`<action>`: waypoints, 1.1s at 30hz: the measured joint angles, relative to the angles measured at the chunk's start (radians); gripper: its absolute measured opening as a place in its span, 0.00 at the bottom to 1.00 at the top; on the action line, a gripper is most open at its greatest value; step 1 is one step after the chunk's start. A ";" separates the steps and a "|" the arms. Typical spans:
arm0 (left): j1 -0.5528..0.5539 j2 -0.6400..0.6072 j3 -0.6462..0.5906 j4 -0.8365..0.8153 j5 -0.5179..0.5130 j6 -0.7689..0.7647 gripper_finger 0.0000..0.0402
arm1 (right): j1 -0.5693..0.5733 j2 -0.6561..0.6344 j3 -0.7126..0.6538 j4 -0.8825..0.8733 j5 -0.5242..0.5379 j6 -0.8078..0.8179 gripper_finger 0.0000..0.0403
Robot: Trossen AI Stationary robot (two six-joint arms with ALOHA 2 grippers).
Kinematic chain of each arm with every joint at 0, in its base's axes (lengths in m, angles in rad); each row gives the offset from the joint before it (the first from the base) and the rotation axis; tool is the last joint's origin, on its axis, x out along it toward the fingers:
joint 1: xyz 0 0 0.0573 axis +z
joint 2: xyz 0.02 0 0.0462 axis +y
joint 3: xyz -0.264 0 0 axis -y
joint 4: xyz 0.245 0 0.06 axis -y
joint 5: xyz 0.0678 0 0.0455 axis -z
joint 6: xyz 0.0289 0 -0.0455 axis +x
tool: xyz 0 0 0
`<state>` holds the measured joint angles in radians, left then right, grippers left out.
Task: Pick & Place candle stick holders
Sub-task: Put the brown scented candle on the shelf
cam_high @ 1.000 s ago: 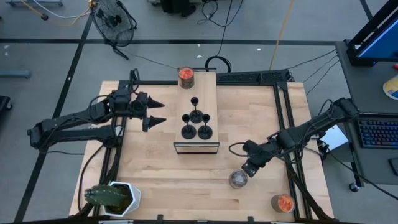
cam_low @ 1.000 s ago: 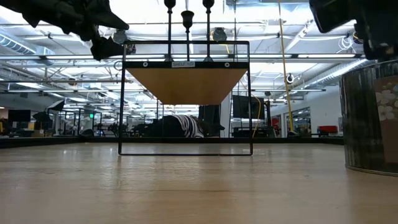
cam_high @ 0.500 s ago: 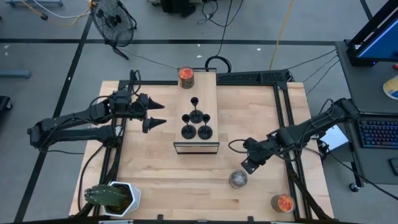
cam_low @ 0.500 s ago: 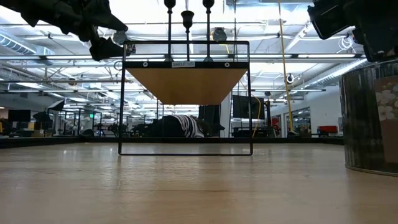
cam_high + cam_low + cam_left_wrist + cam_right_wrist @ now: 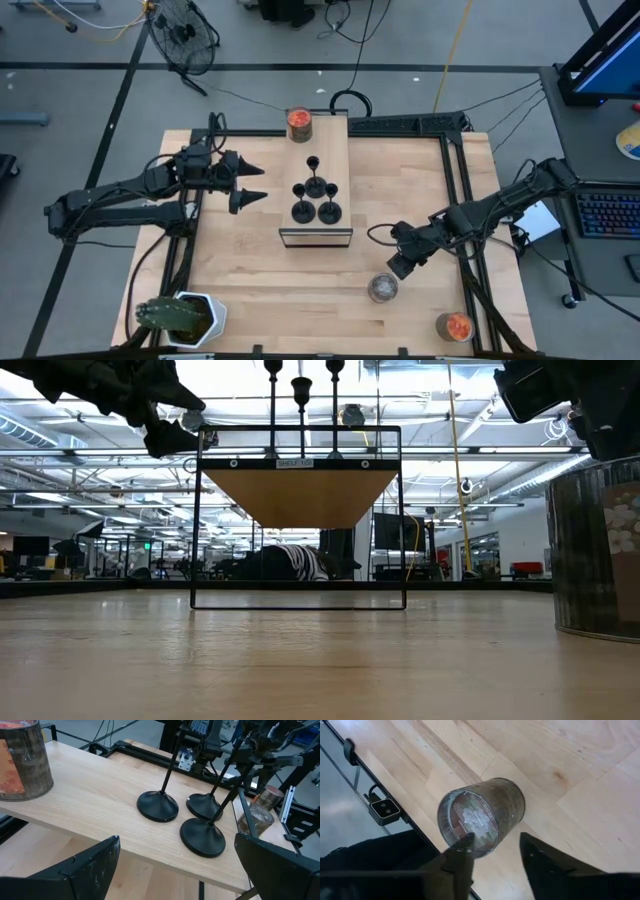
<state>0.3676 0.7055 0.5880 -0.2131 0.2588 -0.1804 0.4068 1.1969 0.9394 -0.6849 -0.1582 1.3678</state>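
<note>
Right gripper (image 5: 398, 266), fingers parted, empty, hovers at the silvery jar's (image 5: 382, 288) one o'clock; left gripper (image 5: 250, 182) spread wide at nine o'clock of the shelf (image 5: 340, 140).

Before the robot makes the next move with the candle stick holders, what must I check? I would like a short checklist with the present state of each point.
1. Three black round-based candle stick holders upright on the raised wooden shelf: ok.
2. Left gripper open, beside the shelf, holding nothing: ok.
3. Right gripper empty, above the round silvery jar: ok.
4. Right gripper near the holders: not ok, it is at the jar, far from the shelf.
5. Where the holders must go: cannot tell.
</note>
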 joint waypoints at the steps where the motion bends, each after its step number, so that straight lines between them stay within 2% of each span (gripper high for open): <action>1: 0.000 0.000 0.000 0.000 0.000 0.001 0.99 | 0.000 0.000 0.000 0.000 0.001 0.000 0.39; 4: 0.000 0.000 0.000 0.000 0.000 0.002 0.99 | 0.003 0.014 0.000 0.004 -0.002 -0.030 0.45; 7: 0.000 0.000 0.000 0.000 0.000 0.002 0.99 | 0.015 0.040 0.000 0.018 -0.001 -0.059 0.47; 19: 0.000 0.000 0.000 0.000 -0.007 0.003 0.99 | 0.034 0.149 0.000 0.031 -0.030 -0.115 0.42; 33: 0.000 0.000 0.000 0.000 -0.007 0.007 0.99 | 0.033 0.234 0.001 0.036 -0.028 -0.156 0.42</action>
<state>0.3676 0.7055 0.5880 -0.2127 0.2520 -0.1737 0.4394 1.4308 0.9400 -0.6487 -0.1860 1.2117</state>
